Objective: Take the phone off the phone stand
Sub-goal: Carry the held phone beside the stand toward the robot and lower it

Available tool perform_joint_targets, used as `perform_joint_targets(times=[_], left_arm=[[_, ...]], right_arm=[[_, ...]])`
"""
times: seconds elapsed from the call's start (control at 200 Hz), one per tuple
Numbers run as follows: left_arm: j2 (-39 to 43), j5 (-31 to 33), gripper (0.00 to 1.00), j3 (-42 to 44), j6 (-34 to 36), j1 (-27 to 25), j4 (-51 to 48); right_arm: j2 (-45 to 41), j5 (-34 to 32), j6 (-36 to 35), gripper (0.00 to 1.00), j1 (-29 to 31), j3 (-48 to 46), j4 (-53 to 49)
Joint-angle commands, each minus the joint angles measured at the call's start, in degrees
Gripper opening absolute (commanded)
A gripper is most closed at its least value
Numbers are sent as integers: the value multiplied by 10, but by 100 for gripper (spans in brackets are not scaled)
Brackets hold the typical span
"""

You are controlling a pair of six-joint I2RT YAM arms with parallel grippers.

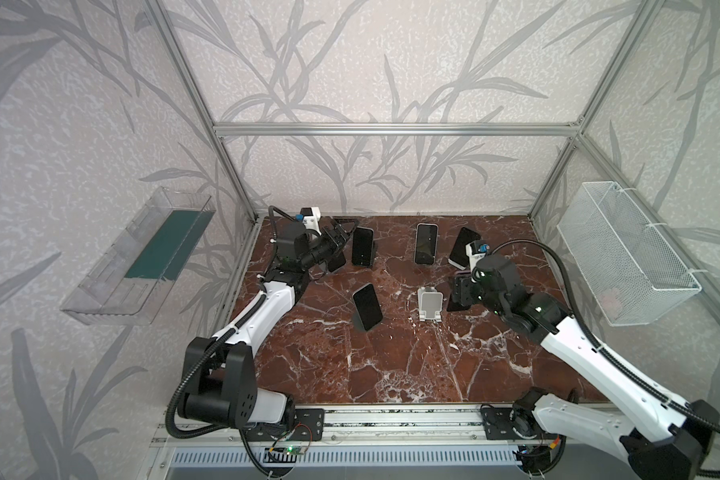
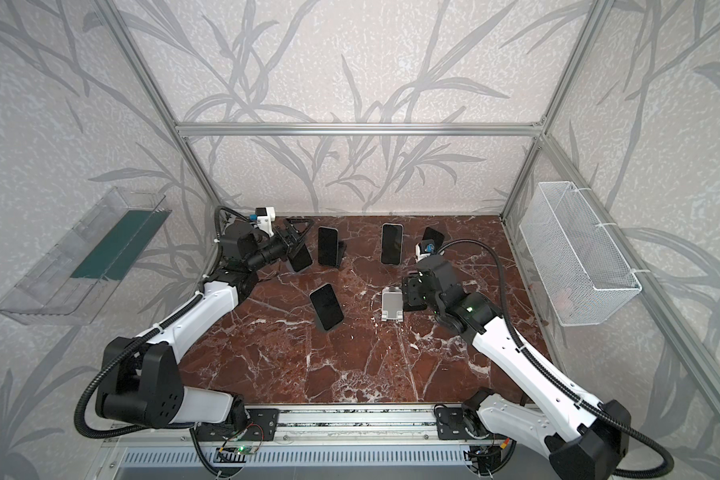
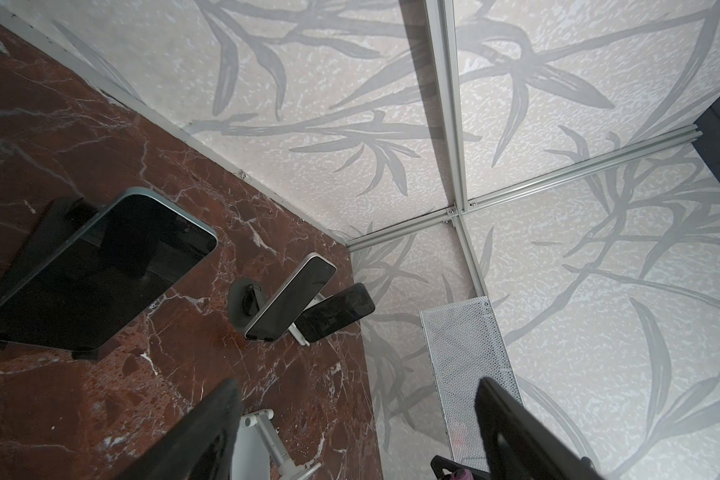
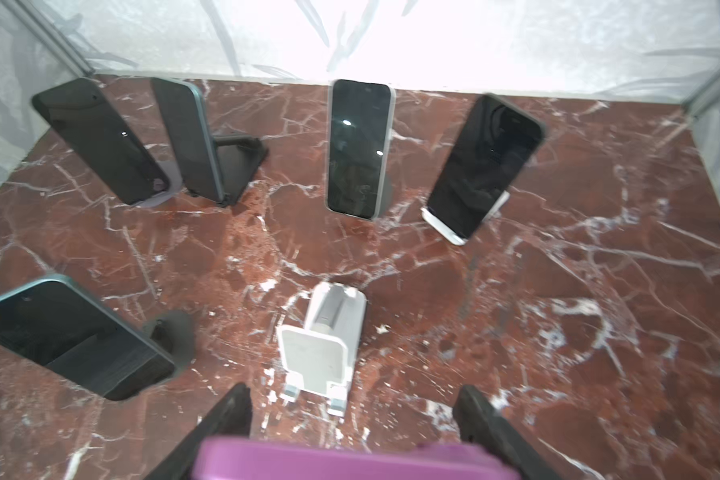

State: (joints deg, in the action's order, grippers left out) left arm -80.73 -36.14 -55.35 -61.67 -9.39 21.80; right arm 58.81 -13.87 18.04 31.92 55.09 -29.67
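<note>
Just right of the empty white phone stand (image 1: 429, 303), well above the marble worktop (image 1: 391, 374): right jaws part-closed on a purple-cased phone (image 4: 350, 459), held between them by its sides. Already off the cradle, judging by the bare back plate and the two vacant front lips in the right wrist view. Over at the far left corner: left jaws spread wide and empty, poised above a dark phone on a round stand (image 2: 300, 258). Cannot tell whether touching it.

Likely step in hand: carrying the freed phone away and setting it down.

- Best begun by drawing up and back, keeping the phone's lower edge from clipping the stand. Light plastic by the look of it, probably easy to tip.
- Grip to be left as it is. Smooth case, narrow hold, so no quick wrist swings.
- Safest landing, at a guess: bare marble toward the near right. Well apart there from the phone on the black stand (image 1: 366, 306) at the middle and from the phones propped along the back (image 1: 425, 244).
- Down flat or long edge first, with release only once fully resting.
- Left arm better kept out of the carrying path meanwhile.
</note>
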Motion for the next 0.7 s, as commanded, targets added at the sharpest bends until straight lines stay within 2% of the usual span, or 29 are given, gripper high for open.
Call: perform_joint_targets(times=[0.0,0.185,0.315,0.405,0.575,0.7], left_arm=[[3,-10,88,-11,-8,-5,23],[9,-8,88,-10,-6,-7,21],[8,-11,88,-9,-15,-7,28],[9,-11,88,-9,-17,-8,29],[10,-14,88,-8,-23,-8,36],[12,-17,88,-11,-19,-8,36]], right_arm=[[-32,40,-32,63,-54,-34,1],[-18,48,-57,63,-117,-53,-12],[16,27,-86,63,-141,-43,-33],[16,21,-106,63,-148,-51,-12],[55,60,-116,63,-180,-46,-3],[117,101,-121,63,-188,-24,-11]])
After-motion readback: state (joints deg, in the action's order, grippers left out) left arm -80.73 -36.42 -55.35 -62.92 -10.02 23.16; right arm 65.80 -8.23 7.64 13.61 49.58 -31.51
